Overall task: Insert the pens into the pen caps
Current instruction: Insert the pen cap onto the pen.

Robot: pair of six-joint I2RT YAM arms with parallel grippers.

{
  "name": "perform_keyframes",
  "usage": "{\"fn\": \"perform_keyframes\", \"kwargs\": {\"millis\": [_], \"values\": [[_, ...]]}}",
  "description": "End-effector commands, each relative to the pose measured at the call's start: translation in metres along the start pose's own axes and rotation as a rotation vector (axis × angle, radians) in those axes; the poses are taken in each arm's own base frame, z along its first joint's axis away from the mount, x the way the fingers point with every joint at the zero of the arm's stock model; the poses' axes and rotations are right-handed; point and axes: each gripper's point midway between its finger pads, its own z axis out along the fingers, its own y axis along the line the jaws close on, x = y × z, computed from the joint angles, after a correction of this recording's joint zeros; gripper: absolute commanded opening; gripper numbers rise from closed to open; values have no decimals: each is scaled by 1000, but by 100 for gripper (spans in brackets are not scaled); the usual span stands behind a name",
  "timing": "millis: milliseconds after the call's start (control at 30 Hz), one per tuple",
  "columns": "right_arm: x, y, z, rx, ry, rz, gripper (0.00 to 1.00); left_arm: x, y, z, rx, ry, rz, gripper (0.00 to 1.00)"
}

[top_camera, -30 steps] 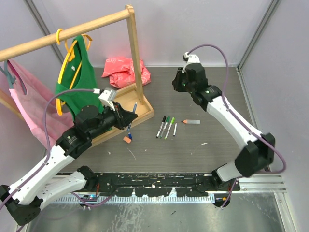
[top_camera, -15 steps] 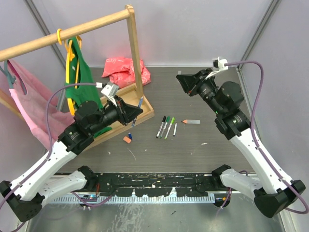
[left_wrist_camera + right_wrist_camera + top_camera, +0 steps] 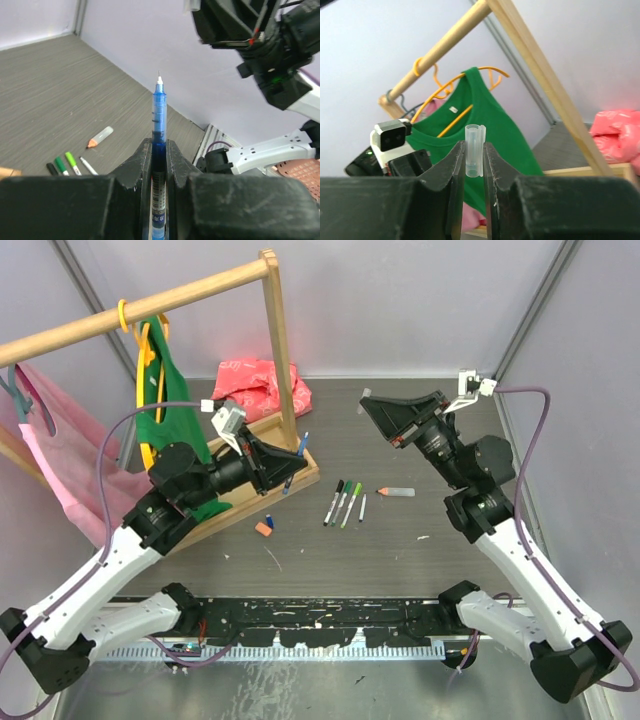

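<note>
My left gripper [image 3: 283,468] is shut on a blue pen [image 3: 297,454], held above the table with its bare fine tip pointing up. In the left wrist view the blue pen [image 3: 158,120] stands straight up between the fingers [image 3: 143,160]. My right gripper [image 3: 371,406] is shut on a short clear pen cap [image 3: 474,149], raised and turned toward the left arm. Several pens [image 3: 345,503] with black and green ends lie side by side mid-table. An orange-tipped pen [image 3: 396,491] lies to their right. An orange cap [image 3: 263,528] and a small blue cap [image 3: 269,520] lie left of them.
A wooden clothes rack [image 3: 277,330] with a green shirt [image 3: 172,390] on a yellow hanger stands at the left, its base frame [image 3: 310,468] under my left gripper. A pink bag [image 3: 258,383] lies behind it. Grey walls close the back and right.
The right arm has swung outward and turned its gripper to face left with the cap. The left gripper has risen and moved right, carrying the blue pen toward it.
</note>
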Motion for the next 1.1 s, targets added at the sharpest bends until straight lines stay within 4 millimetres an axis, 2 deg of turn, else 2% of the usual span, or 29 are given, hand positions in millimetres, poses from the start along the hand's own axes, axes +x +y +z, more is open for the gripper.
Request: {"fn": "perform_keyframes", "kwargs": {"millis": [0, 367, 500, 733, 867, 967, 1067], "values": [[-17, 39, 1, -186, -69, 108, 0, -43, -41, 3, 178, -112, 64, 0], [-28, 59, -13, -286, -162, 65, 0, -53, -69, 9, 341, -116, 55, 0], [-29, 62, -13, -295, -174, 52, 0, -54, -73, 10, 367, -112, 48, 0], [-11, 69, 0, -275, -160, 30, 0, -53, -71, 6, 345, -120, 54, 0], [3, 87, 7, -295, -151, 30, 0, -53, -71, 3, 337, -123, 58, 0], [4, 96, 9, -309, -162, 20, 0, -54, -71, 1, 336, -126, 59, 0], [2, 96, 9, -299, -177, 16, 0, -54, -72, -3, 334, -128, 60, 0]]}}
